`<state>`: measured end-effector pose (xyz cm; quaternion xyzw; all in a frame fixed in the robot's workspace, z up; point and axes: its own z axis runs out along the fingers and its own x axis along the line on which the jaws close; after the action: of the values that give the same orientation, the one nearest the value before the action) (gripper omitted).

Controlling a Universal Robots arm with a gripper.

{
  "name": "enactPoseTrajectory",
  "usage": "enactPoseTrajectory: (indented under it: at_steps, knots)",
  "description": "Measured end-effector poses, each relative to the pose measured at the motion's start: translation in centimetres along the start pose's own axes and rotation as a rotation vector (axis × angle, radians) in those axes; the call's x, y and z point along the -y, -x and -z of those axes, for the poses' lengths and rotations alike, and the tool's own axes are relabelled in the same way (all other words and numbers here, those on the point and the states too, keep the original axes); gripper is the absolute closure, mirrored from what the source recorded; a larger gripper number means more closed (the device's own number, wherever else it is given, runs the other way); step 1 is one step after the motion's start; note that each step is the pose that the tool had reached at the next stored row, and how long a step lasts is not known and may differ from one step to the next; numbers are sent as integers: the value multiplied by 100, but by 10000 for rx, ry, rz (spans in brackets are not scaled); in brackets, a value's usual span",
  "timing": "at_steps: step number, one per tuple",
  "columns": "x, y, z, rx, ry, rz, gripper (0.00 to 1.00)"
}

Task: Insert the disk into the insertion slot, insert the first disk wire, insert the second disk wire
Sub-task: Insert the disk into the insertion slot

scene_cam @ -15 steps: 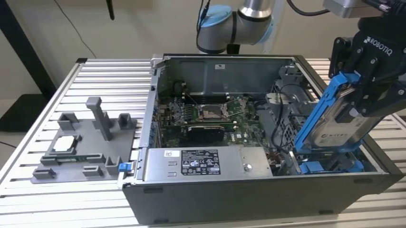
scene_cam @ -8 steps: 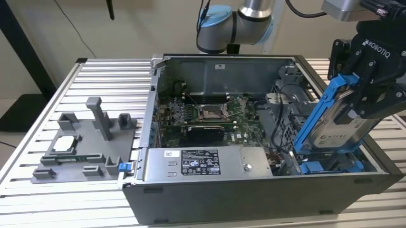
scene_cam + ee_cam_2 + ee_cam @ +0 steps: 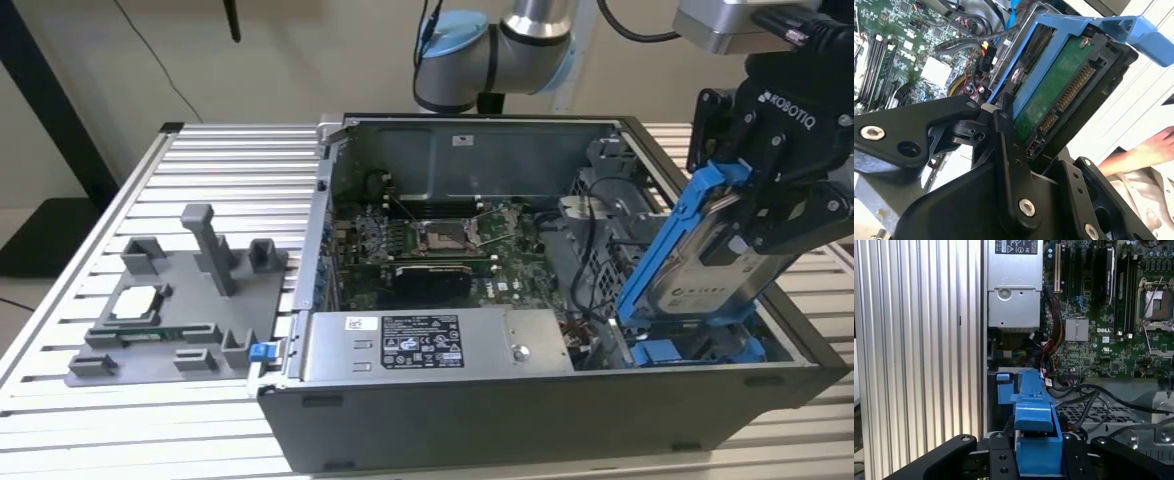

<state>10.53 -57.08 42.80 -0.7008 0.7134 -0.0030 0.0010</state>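
Obs: arm [image 3: 514, 45] is showing a silver tube section and pale blue joint caps; black cable [image 3: 634, 36] is looping beside it. gripper [image 3: 763, 192] is presenting a matte black housing with white lettering. In the second wrist view, black finger links [image 3: 1011, 165] are carrying silver pivot screws [image 3: 1026, 207] and small bolt holes.

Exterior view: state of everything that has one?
gripper, shut on the disk
disk, held steeply tilted at the exterior view's right, not seated
insertion slot, no disk seated in it
computer case, open, motherboard exposed
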Motion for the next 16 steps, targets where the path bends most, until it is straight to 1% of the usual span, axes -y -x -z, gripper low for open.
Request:
enactPoseTrajectory:
  at_steps: [5, 8, 13, 16]
  knots:
    - [1, 0, -33, 0, 0, 0, 100]
    - [3, 0, -67, 0, 0, 0, 100]
    - [65, 1, -113, -1, 2, 2, 100]
    - [68, 2, -155, -1, 3, 0, 100]
